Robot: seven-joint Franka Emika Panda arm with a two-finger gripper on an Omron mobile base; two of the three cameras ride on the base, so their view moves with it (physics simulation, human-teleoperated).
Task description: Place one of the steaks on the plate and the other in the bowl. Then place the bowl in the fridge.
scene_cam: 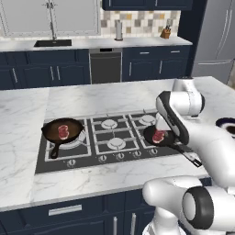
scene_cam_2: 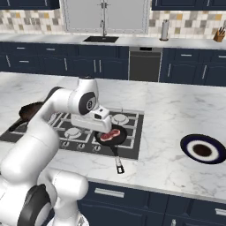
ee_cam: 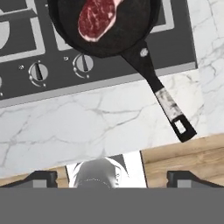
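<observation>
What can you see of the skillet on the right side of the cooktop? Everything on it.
The right skillet is black and matte, like cast iron, round with a low wall. Its long straight handle has a pale worn patch and a hanging hole at the end, and reaches past the cooktop edge over the marble counter. It sits flat on the right front burner. One raw marbled steak lies in it. The hand hovers open, not touching.

The white arm rises from the base, bends at a dark-jointed elbow and reaches forward and down, its hand pointing downward. The gripper has its jaws spread wide, both dark fingertips far apart, nothing between them.
</observation>
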